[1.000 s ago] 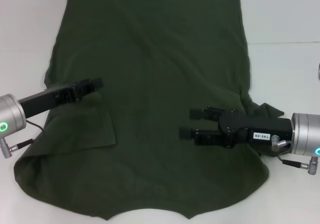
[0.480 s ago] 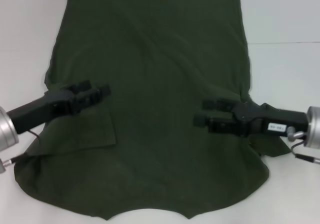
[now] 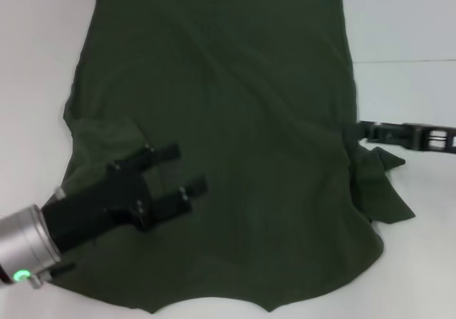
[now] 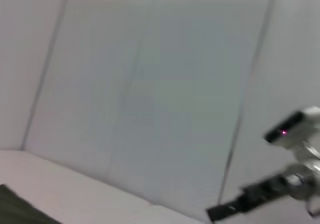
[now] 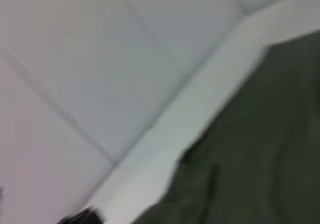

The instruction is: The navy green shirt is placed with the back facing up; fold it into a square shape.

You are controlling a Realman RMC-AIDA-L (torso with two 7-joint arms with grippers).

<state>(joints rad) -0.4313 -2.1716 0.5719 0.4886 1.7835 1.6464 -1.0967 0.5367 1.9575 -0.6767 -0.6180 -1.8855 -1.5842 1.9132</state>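
Observation:
The navy green shirt [image 3: 221,119] lies spread flat on the white table, with its hem at the far side. Its right sleeve [image 3: 381,187] sits bunched and creased beside the body. My left gripper [image 3: 184,169] hovers over the shirt's near left part, open with nothing between its black fingers [image 3: 169,152]. The left arm hides the cloth under it. My right gripper [image 3: 362,129] reaches in from the right edge and hovers over the shirt's side above the bunched sleeve. In the right wrist view the shirt [image 5: 260,149] fills one corner. The left wrist view shows a sliver of the shirt [image 4: 12,209].
White table [image 3: 406,27] surrounds the shirt on the left, right and far sides. A seam line in the table [image 3: 406,61] runs along the right. The left wrist view shows mainly a pale panelled wall [image 4: 150,84] and the right arm [image 4: 255,196] far off.
My left arm has swung nearer and toward the middle, now higher above the shirt. My right arm has pulled back to the right, off the shirt's body to its side edge.

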